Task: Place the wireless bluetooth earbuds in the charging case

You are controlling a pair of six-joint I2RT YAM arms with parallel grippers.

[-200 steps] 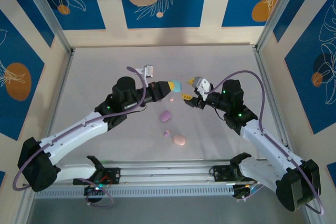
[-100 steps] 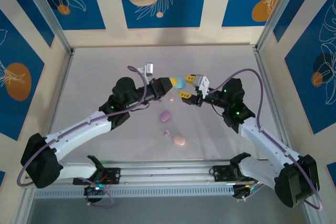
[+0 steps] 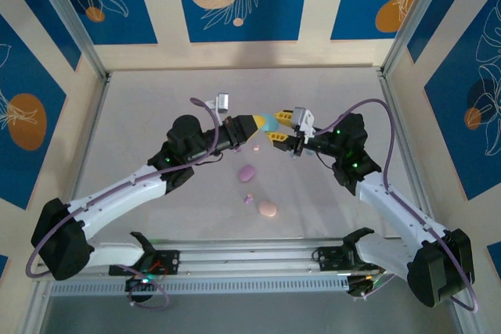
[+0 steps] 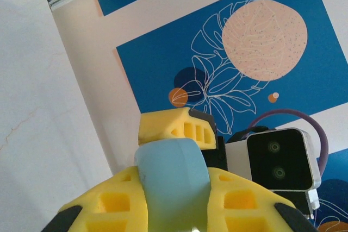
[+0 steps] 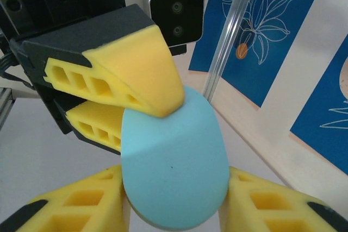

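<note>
L fingers [image 3: 255, 123] clamp blue case [image 3: 268, 122] mid-air; R fingers [image 3: 282, 117] straddle it, grip unclear; walls [image 3: 243, 52] far.

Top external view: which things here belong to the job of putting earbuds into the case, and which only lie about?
In the job: light blue smooth oval plastic case, clamped in the left tool, with the right tool around it; tiny purple plastic earbud; tiny pink plastic earbud.
Lying about, for now: purple oval plastic case; pink oval plastic case.
</note>
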